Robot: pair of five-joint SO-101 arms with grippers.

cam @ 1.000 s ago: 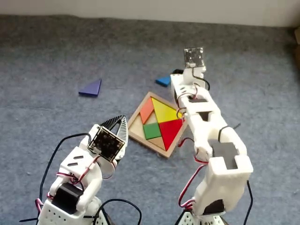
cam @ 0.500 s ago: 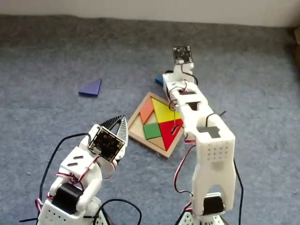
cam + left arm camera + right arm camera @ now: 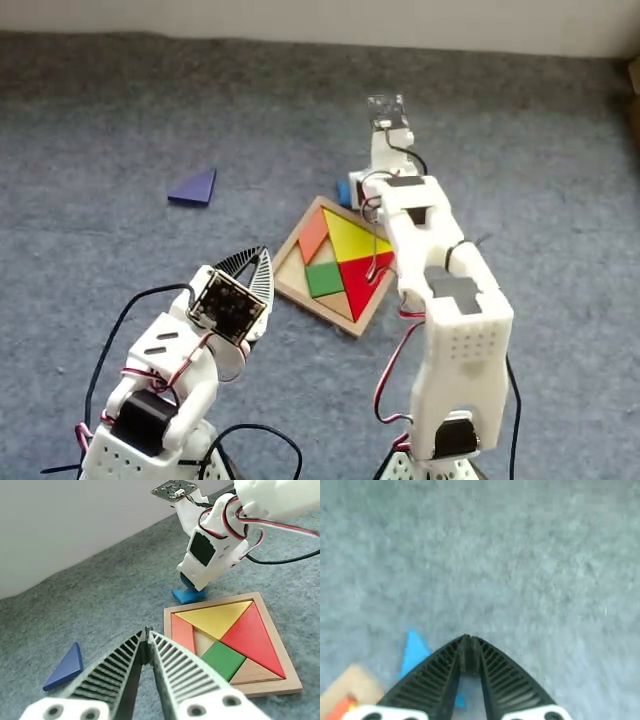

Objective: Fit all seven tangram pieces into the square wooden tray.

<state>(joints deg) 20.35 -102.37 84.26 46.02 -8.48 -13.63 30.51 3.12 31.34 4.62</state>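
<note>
Grey carpet covers the desk right up to the pale wall, and the action is at the far corner of the tray (image 3: 212, 603). The right hand (image 3: 467, 639) hangs low over the carpet, clenched, its tips pressed together with nothing between them, and the blue piece (image 3: 412, 652) lies just beside those tips, not under them. That looks like a push towards the tray, and it wants care. For a pick, the fingers would need to part first, then shift across so they straddle the piece rather than land on top of it. It is thin and lies flat in the pile, so the tips will likely have to press into the carpet to catch its edges. The tray corner sits near. Meanwhile the left hand (image 3: 147, 631) hovers on the near side of the tray, also clenched and empty. Now the tray itself: square, pale wood, turned cornerwise to the arms, holding a yellow triangle (image 3: 215, 620), a red triangle (image 3: 252, 635), an orange piece (image 3: 182, 632) and a green square (image 3: 222, 659). Three pale patches remain, bare wood or pale pieces, I cannot tell. A navy triangle (image 3: 193, 188) lies well apart on the carpet.
</note>
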